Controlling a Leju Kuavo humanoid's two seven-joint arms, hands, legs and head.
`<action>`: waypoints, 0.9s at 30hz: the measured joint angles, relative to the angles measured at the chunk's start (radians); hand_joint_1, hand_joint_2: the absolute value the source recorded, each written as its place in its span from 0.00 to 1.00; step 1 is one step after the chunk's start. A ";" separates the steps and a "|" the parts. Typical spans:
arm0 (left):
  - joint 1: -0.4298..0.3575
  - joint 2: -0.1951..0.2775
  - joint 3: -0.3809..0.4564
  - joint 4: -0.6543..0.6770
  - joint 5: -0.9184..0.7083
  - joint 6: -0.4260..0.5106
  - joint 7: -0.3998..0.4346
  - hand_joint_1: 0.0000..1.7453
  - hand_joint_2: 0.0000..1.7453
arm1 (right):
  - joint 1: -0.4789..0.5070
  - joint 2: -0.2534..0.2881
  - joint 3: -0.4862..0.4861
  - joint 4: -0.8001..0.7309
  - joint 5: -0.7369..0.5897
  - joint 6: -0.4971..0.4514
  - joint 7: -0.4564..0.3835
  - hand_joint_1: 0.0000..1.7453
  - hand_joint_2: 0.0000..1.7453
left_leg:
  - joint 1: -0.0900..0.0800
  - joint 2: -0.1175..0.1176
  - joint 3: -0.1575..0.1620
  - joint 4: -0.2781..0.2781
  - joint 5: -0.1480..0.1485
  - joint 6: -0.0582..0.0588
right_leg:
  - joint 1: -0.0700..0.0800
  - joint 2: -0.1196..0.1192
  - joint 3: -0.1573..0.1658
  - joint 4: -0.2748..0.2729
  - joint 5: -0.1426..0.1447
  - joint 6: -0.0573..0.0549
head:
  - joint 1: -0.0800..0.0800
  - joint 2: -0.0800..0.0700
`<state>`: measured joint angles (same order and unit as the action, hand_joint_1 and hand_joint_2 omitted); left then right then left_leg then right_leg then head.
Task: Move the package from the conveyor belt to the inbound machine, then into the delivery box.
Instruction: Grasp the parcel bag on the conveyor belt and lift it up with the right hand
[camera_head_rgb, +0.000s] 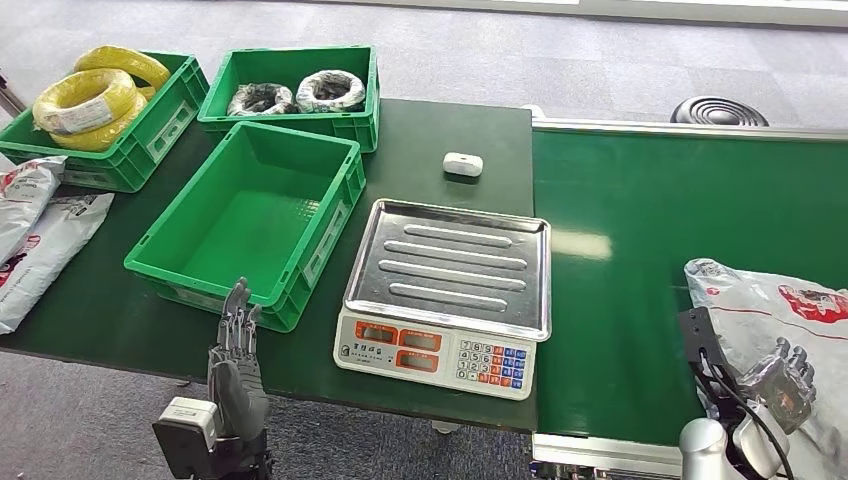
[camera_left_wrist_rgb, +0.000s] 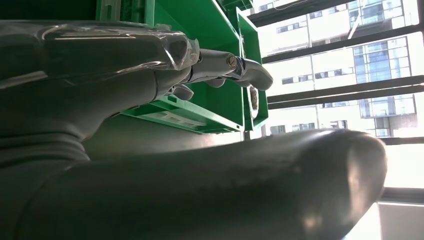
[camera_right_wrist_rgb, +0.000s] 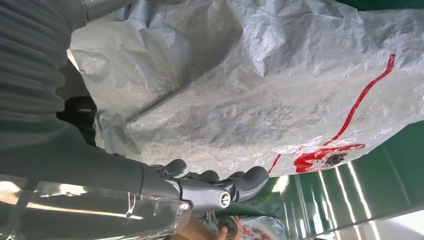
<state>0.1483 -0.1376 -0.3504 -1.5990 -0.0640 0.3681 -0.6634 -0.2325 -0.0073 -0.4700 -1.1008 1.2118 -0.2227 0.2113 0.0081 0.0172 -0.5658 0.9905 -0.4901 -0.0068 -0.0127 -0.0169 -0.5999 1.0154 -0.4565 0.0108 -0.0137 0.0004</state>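
The right hand (camera_head_rgb: 783, 378) is reaching over the near edge of the grey bag (camera_head_rgb: 775, 305) lying on the belt (camera_head_rgb: 650, 260), fingers (camera_right_wrist_rgb: 247, 181) spread beside the plastic, nothing gripped yet. The left hand (camera_head_rgb: 238, 345) is hanging open near the empty crate (camera_head_rgb: 250, 215). I reckon the slack, slippery film could bunch or slide out on the way to the scale (camera_head_rgb: 450, 270), should only a fold get pinched
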 joint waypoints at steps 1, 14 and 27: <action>0.001 0.001 0.001 -0.001 0.000 0.000 0.000 0.00 0.00 | -0.001 0.000 0.000 0.003 -0.001 0.000 0.000 0.00 1.00 | 0.000 0.000 0.000 0.000 0.000 0.000 | 0.000 0.000 0.000 0.000 0.000 0.000 | 0.000 0.000; 0.009 0.008 0.015 -0.012 -0.001 -0.009 -0.001 0.00 0.00 | -0.127 -0.099 -0.057 0.274 -0.175 0.142 -0.174 0.00 1.00 | 0.000 0.001 0.000 0.000 0.000 0.000 | 0.000 0.000 0.000 0.000 0.000 0.000 | 0.000 0.000; 0.008 0.009 0.041 -0.015 -0.004 0.001 0.002 0.00 0.00 | -0.248 -0.146 -0.057 0.476 -0.235 0.164 -0.238 1.00 1.00 | 0.000 0.001 0.001 0.000 0.000 0.000 | 0.000 0.000 0.001 0.000 0.000 0.000 | 0.000 0.000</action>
<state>0.1565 -0.1290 -0.3095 -1.6139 -0.0677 0.3693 -0.6616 -0.4802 -0.1533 -0.5268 -0.6249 0.9764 -0.0587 -0.0267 0.0081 0.0180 -0.5649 0.9907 -0.4901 -0.0067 -0.0128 -0.0168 -0.5990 1.0154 -0.4562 0.0108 -0.0136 0.0004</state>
